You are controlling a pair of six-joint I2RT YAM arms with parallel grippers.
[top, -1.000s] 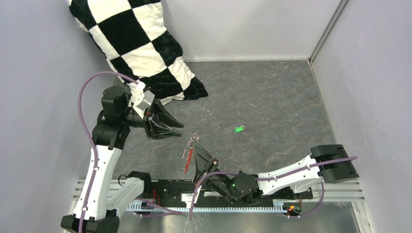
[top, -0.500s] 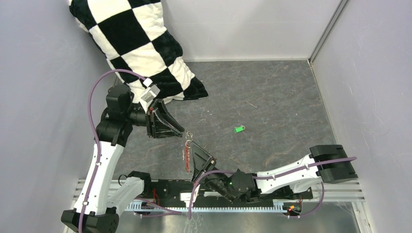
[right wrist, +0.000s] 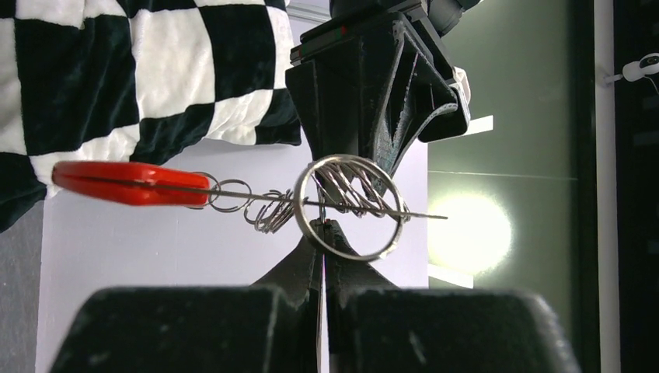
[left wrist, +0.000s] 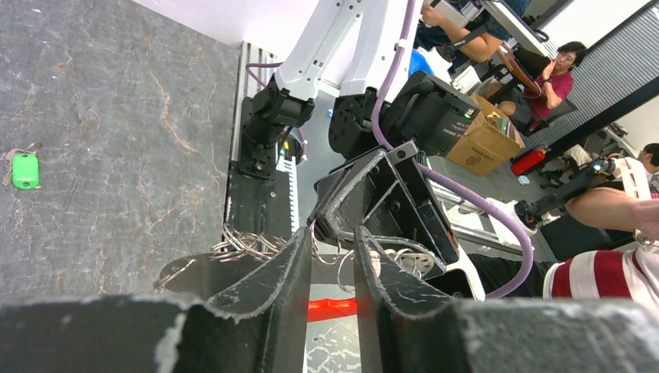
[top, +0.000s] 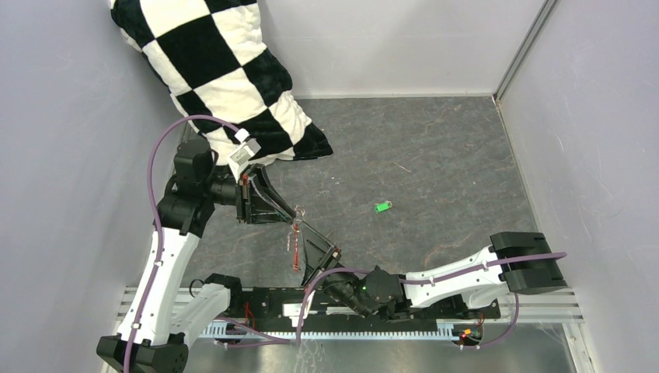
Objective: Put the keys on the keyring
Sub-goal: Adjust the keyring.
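Note:
The keyring [top: 294, 252] hangs in the air, its red tag below silvery rings. My right gripper [top: 301, 228] is shut on the large ring [right wrist: 350, 206], and the red tag [right wrist: 128, 183] sticks out to the left. My left gripper [top: 293, 215] meets it from the left, its fingers [left wrist: 299, 260] a narrow gap apart. In that gap I see ring wire [left wrist: 396, 260], the right gripper's tip [left wrist: 330, 225] and the tag [left wrist: 334, 308]. Nothing looks pinched there. A green-headed key [top: 381, 207] lies alone on the dark floor to the right [left wrist: 25, 169].
A black-and-white checkered cushion [top: 225, 70] leans in the back left corner, just behind the left arm. Grey walls close in the floor on three sides. The arms' metal rail [top: 544, 311] runs along the near edge.
My left gripper has swung right onto the keyring's rings and narrowed its jaws. The right gripper has carried the keyring slightly up and left to meet it. The green key has not moved.

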